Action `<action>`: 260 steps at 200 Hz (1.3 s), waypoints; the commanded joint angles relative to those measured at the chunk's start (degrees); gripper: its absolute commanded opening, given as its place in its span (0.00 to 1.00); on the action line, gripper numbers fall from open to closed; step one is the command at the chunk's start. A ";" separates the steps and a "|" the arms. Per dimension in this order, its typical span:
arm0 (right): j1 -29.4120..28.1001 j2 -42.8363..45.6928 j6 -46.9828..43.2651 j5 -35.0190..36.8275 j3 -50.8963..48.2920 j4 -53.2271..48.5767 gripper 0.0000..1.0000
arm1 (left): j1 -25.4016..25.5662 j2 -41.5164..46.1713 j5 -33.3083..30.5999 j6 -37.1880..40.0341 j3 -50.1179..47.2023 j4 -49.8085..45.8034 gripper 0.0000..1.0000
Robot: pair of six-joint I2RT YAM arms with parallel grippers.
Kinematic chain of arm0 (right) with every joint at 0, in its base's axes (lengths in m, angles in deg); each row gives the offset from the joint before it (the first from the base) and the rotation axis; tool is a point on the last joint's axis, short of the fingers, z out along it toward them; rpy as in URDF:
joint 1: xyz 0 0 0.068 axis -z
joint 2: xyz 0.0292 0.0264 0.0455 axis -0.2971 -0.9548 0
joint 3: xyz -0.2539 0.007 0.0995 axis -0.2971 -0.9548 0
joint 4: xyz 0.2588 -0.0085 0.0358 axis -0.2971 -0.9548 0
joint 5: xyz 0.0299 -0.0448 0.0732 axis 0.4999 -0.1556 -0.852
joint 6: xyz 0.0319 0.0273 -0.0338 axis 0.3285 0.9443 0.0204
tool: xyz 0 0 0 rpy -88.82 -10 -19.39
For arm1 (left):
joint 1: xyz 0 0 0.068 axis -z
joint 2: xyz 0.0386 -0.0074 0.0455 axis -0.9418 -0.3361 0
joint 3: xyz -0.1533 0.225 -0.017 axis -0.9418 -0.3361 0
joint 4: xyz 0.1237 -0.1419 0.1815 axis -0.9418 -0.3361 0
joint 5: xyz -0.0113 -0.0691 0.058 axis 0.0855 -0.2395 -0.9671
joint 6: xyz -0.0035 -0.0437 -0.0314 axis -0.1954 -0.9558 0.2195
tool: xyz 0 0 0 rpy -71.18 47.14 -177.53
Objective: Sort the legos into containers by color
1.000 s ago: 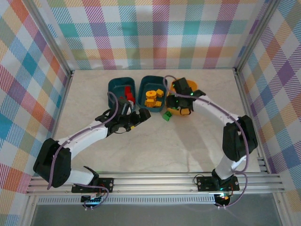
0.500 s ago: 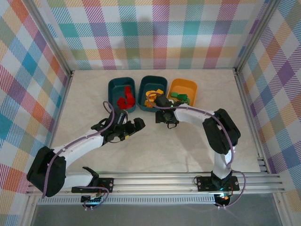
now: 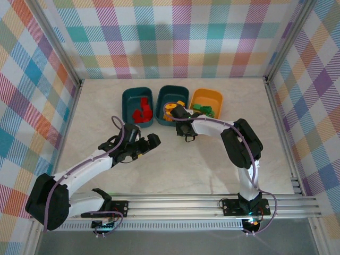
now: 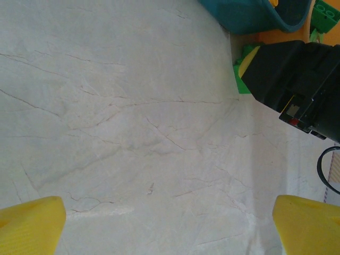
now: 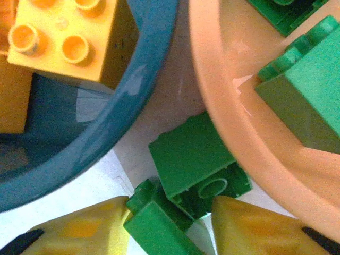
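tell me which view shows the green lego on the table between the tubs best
Right wrist: the green lego lies close up between the teal tub and the orange tub, at the right gripper fingertips. Left wrist catches a green sliver behind that gripper. From the top, the gripper sits over it.

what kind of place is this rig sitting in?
Likely a lab test cell, not a home: plaid-patterned walls box in a marble-look table, with an aluminium rail along its near edge.

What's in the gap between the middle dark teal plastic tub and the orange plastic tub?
Green plastic lego bricks, seemingly two, lie on the table between the teal tub and orange tub, clearest in the right wrist view.
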 commanded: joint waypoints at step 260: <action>-0.64 4.75 -12.57 -3.41 -4.17 0.14 0.20 | -0.90 -2.95 1.14 1.27 -0.88 1.54 1.00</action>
